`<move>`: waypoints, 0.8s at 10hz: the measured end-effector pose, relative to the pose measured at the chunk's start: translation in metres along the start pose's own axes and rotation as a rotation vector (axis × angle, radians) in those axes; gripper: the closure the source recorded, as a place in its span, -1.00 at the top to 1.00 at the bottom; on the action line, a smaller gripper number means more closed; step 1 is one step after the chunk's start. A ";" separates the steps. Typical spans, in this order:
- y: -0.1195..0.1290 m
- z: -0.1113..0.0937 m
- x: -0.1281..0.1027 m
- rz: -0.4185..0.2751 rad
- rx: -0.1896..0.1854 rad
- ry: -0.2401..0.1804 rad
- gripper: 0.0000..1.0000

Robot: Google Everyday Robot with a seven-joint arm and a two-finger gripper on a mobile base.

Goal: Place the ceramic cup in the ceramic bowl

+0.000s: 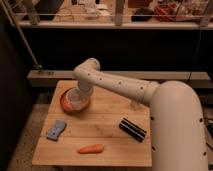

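A big white robot arm (125, 87) reached from the right side across a wooden tabletop (107, 125) toward its far left corner. The gripper (77, 97) hung down right over the ceramic bowl (67, 106), which sat near that far left corner. The bowl was round and orange with a darker rim. The ceramic cup (76, 101), small and white, was at the gripper's tip, inside the ring of the bowl. The fingers were squeezed tight together around the cup. It was hard to tell if the cup touched the bottom of the bowl or hung just above it. A small blue-gray thing (56, 130) lay flat near the left edge, closer to the front. An orange carrot (90, 148) lay on its side close to the front edge, about in the middle. A black box-like thing (132, 129) lay tilted toward the right side, well apart from the bowl. A slim pale thing (134, 104) stood near the arm, close to the far right part of the tabletop.
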 end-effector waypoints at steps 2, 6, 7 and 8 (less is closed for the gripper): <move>0.000 -0.001 0.001 -0.001 -0.006 0.002 -1.00; -0.003 -0.002 0.000 -0.010 -0.019 0.005 -1.00; -0.002 -0.003 0.001 -0.010 -0.022 0.006 -1.00; -0.002 -0.003 0.002 -0.009 -0.026 0.008 -1.00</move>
